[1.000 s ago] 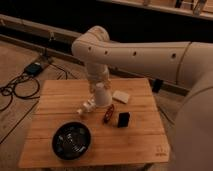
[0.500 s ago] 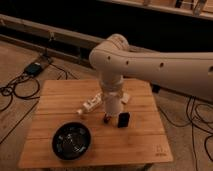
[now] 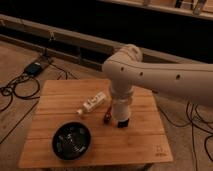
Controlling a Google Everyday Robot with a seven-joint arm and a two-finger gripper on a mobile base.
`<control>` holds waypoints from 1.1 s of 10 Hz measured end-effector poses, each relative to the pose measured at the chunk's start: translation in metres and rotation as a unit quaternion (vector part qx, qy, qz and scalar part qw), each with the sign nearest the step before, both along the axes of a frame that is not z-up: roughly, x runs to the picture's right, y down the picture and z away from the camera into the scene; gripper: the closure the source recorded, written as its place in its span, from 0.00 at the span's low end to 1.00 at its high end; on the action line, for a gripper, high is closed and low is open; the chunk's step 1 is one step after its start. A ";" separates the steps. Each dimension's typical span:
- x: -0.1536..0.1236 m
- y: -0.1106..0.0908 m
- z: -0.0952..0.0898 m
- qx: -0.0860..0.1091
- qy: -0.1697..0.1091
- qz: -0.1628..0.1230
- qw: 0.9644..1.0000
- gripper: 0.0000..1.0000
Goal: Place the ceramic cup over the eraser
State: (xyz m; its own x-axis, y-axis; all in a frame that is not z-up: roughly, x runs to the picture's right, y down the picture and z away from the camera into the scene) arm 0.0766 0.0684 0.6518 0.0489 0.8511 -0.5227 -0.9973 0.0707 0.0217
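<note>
My gripper (image 3: 121, 106) hangs from the big white arm over the right middle of the wooden table (image 3: 145, 145). It is shut on the small white ceramic cup (image 3: 121, 112), which it holds mouth down. The black eraser (image 3: 123, 123) lies on the table directly under the cup; only its lower edge shows below the cup's rim. I cannot tell whether the cup touches the table.
A white oblong bottle (image 3: 94, 103) lies left of the gripper. A slim red-and-dark object (image 3: 107, 117) lies just left of the cup. A black bowl (image 3: 72, 140) sits at the front left. Cables and a power box (image 3: 35, 67) lie on the floor to the left.
The arm has carried the cup to the right, from beside the bottle to above the eraser, and lowered it. The flat white piece is now hidden behind the arm.
</note>
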 end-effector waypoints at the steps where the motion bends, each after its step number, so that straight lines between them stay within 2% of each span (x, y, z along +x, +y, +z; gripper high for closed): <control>1: 0.003 0.003 0.003 0.000 -0.001 0.002 1.000 1.00; 7: 0.021 0.030 0.028 -0.014 -0.013 0.009 1.000 1.00; 11: 0.030 0.050 0.051 -0.023 -0.022 0.012 0.999 1.00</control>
State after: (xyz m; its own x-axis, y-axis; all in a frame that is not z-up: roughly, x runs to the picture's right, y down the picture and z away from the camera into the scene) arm 0.1062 0.1184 0.7030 0.0524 0.8275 -0.5591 -0.9986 0.0458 -0.0258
